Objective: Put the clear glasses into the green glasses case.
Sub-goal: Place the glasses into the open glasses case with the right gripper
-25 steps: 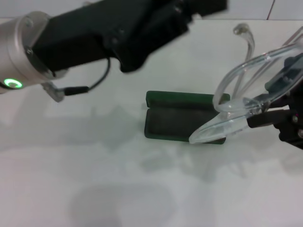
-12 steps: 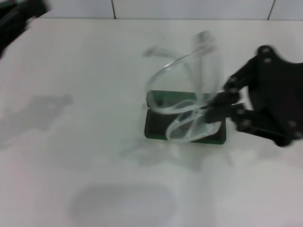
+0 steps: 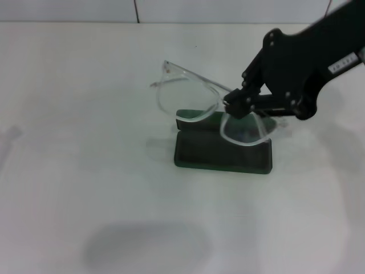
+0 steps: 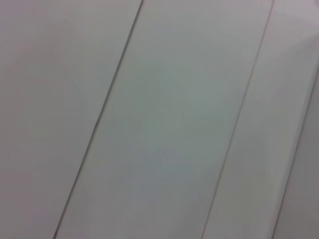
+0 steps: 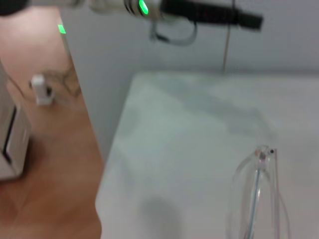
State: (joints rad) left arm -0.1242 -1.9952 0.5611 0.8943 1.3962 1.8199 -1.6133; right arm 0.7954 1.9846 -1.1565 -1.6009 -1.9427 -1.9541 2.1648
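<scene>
A small white label on the right arm (image 3: 319,51) is too blurred to read.

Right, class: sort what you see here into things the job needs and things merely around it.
Job:
clear glasses, held over the case
green glasses case, open on the table
right gripper, pinching the glasses' bridge

Merely around:
white table
left arm, raised clear

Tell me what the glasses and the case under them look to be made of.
The clear glasses: seemingly colourless transparent plastic, glossy; the table shows through frame and lenses, edges catch light. Held by the right gripper over the case.

The green glasses case: dark green shell with a matte, darker lining, open; it looks stiff, but plastic or covered board cannot be told.
</scene>
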